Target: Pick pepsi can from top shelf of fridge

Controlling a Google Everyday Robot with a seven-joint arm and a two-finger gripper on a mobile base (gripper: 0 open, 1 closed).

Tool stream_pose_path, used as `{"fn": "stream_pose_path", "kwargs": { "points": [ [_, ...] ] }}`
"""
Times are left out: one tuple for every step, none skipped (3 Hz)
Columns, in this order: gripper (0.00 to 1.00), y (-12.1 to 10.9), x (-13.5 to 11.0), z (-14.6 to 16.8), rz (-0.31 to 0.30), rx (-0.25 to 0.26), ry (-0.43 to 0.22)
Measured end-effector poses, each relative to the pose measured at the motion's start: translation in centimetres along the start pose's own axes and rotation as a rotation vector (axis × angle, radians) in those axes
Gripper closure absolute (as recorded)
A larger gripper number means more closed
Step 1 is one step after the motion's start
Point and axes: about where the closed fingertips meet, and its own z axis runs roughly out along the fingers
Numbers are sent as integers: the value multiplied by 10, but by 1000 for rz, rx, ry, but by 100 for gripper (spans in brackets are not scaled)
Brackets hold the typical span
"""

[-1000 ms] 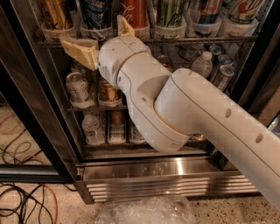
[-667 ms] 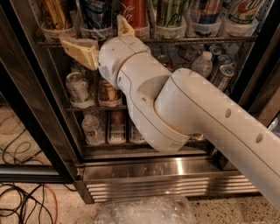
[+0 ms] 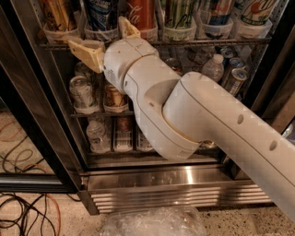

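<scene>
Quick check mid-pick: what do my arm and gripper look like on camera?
The arm is smooth off-white plastic: thick rounded segments, bulbous joints, small dark holes along the forearm, no cables showing. The gripper, up at the top shelf rail, has a rounded white wrist and two flat, tan fingers, spread open.

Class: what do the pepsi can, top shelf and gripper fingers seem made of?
The pepsi can looks like aluminium, glossy printed blue; the top shelf is thin grey metal wire. The gripper, open at the shelf's front rail by the can, has fingers of matte tan plastic or rubber, perhaps.
</scene>
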Motion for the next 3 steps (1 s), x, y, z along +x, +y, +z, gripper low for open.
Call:
{"fn": "stream_pose_path", "kwargs": {
  "points": [
    [36, 0, 0, 0, 0, 0, 0],
    [37, 0, 0, 0, 0, 0, 0],
    [20, 0, 0, 0, 0, 0, 0]
  ]
}}
